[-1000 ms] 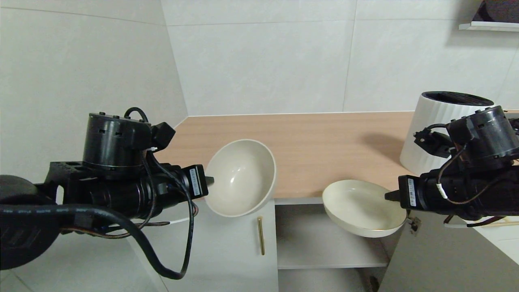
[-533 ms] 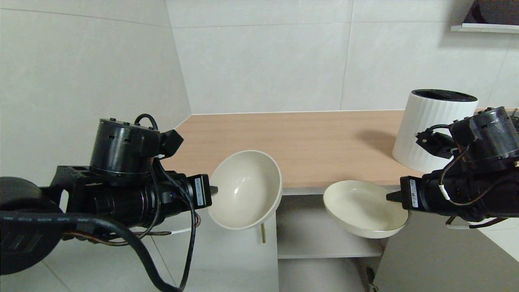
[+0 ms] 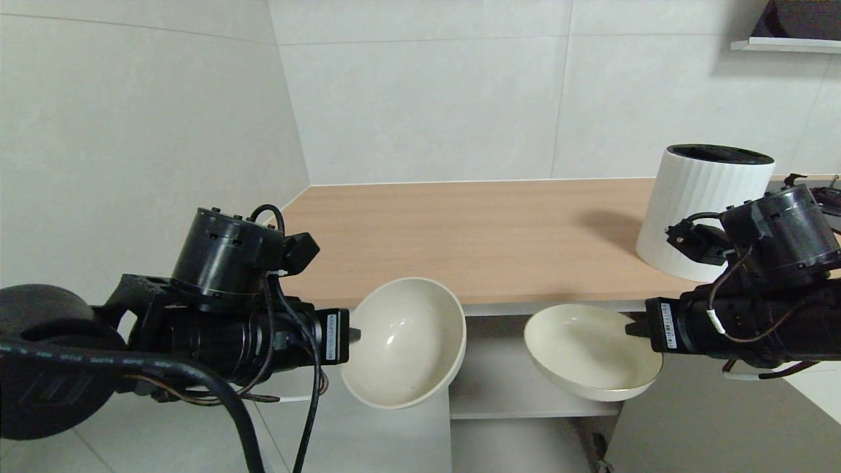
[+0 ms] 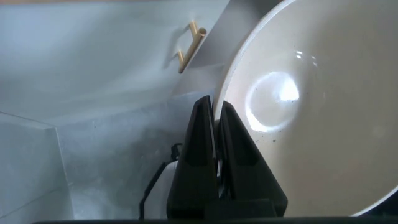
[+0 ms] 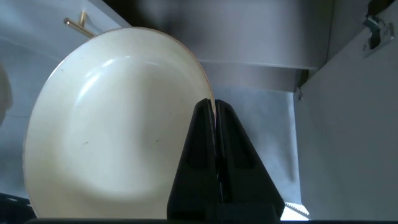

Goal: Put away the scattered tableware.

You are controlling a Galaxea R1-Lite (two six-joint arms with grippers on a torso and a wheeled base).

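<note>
Wood countertop [image 3: 473,230] at 12 o'clock. Both jaws pinched tight: left gripper [image 3: 355,335] on deep bowl [image 3: 407,348], right gripper [image 3: 629,326] on shallow bowl [image 3: 585,348].

Matte black left arm [image 3: 217,328] and right arm [image 3: 742,322] (white barcode stickers [image 3: 332,336] at the wrists) carry looping cables [image 3: 309,407].

White ribbed canister [image 3: 703,210] on wooden counter [image 3: 473,236].

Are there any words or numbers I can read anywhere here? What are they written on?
The left arm sticker: tiny print, too small to read.
The right arm sticker: tiny print, too small to read.
The deep bowl, the shallow bowl and the white ribbed bin: no writing on them.
</note>
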